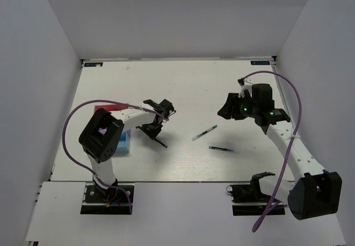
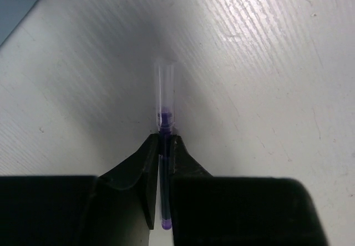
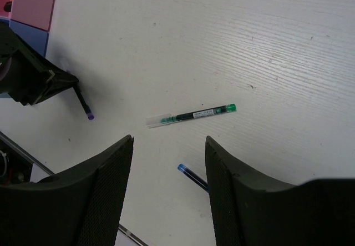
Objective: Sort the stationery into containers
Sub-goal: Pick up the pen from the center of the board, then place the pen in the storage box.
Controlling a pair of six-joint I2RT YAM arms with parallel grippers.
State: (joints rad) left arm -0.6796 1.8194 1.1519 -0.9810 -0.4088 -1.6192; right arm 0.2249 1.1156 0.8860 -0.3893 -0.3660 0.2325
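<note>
One purple pen (image 2: 165, 121), clenched lengthwise in the left claw (image 2: 165, 140), has the pink box (image 3: 32, 4) off leftward; the right claw (image 3: 169, 140) gapes.

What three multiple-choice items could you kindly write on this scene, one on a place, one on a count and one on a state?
1. Where on the table is the green pen?
A. Far left corner
B. Near the middle
C. Hanging off the far edge

2. How many pens lie loose on the table?
A. Two
B. One
C. Four

3. How is the left gripper?
A. Wide open, holding nothing
B. Out of every view
C. Shut on a purple pen

Answers: 1 B, the top view shows it lying flat mid-table. 2 A, only the green pen and a blue pen lie free. 3 C, the left wrist view shows the jaws pinching the purple pen.
</note>
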